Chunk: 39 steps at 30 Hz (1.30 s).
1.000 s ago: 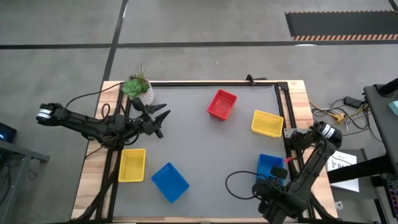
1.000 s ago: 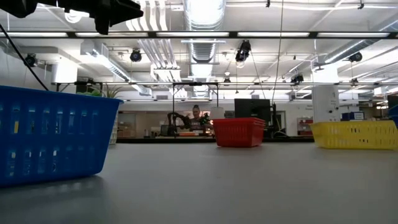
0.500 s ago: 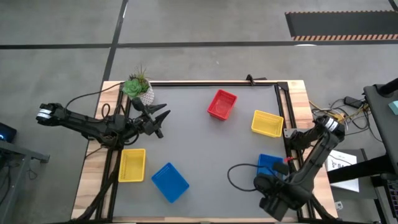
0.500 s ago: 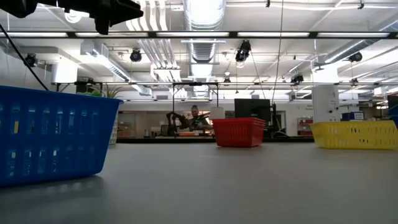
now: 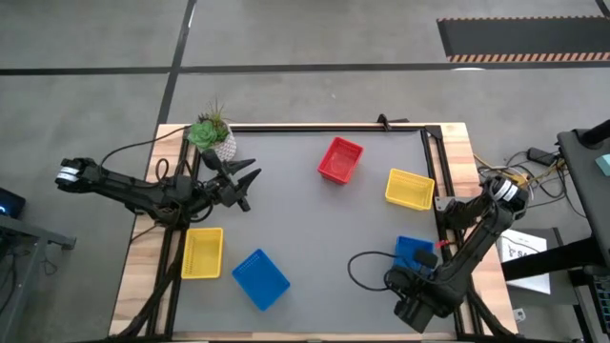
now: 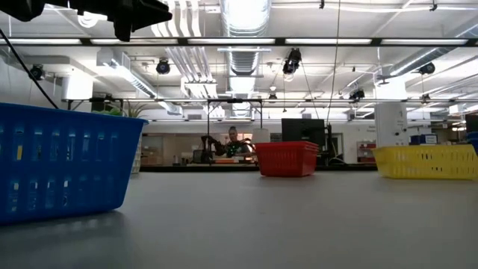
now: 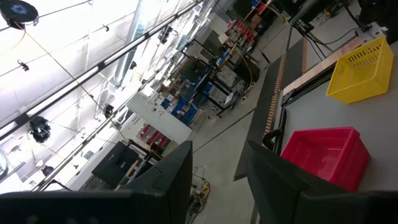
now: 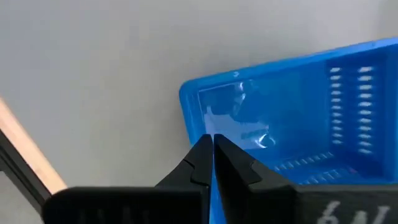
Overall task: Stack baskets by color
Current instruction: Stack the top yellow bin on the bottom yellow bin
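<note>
My left claw (image 5: 251,188) hangs over the bench's (image 5: 315,229) left part, its fingers part open with nothing between them; I count it as waiting. The plant (image 5: 212,133) stands near it, a little beyond it toward the back corner. A yellow basket (image 5: 202,252) lies near it on the front side, and a blue basket (image 5: 260,278) just past that one. None of the three touches the claw. Across the bench, well apart from both claws, sit a red basket (image 5: 340,159) and beyond it a second yellow one (image 5: 410,189). The work is on the far right. My right claw (image 8: 213,142) is squeezed fully together at the rim of the second blue basket (image 8: 298,112), near the bench's front right edge. From the wrist view I judge it isn't gripping that basket's thin wall. So this blue basket is still in place, not being picked up. Stacking it still calls for a clean lift, a carry leftward across open bench to the other blue basket, then a square lowering into it. A one-wall pinch may let the basket swing or slip. The front yellow basket sits close to the target, so I would come in from the right.
</note>
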Motion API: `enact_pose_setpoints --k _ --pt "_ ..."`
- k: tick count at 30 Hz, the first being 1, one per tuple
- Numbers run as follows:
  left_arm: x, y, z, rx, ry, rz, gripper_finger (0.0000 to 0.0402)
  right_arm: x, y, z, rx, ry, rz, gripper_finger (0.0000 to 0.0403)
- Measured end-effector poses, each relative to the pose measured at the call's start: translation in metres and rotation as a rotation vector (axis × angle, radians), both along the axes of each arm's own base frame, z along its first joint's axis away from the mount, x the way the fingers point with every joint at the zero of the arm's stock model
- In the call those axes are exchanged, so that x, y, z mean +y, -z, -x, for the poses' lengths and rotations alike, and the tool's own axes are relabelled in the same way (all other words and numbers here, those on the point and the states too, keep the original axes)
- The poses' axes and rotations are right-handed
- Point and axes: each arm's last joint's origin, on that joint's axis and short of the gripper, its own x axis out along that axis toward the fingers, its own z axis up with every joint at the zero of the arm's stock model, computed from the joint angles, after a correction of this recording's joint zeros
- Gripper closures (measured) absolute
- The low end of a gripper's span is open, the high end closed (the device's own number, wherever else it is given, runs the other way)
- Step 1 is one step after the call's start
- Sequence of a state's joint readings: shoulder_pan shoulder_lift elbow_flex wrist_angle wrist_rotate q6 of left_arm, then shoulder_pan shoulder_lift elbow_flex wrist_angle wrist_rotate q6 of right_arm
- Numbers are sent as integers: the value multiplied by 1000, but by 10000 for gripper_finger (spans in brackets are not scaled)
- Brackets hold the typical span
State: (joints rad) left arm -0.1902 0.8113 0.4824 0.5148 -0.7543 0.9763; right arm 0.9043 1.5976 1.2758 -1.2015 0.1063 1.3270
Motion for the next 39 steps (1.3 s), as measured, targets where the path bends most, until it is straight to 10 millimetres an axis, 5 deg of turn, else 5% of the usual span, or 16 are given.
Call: enact_pose_setpoints --k 10,15,22,27,34,39 --pt "-1 0 -1 -42 64 57 272 -11 -29 -17 -525 -285 372 394" --pt "-2 0 -1 -90 95 135 272 -21 -12 -31 -627 -470 549 394" --pt "-4 15 -5 -150 173 399 272 -65 25 -61 -741 -611 569 394" --pt "-9 29 -14 -156 269 536 272 -99 11 -77 -996 -770 618 394" --pt "-13 51 -33 -99 247 646 272 -166 9 -59 -983 -512 676 394" --pt "-15 60 -41 -76 235 664 272 -184 31 -38 -971 -336 580 394"
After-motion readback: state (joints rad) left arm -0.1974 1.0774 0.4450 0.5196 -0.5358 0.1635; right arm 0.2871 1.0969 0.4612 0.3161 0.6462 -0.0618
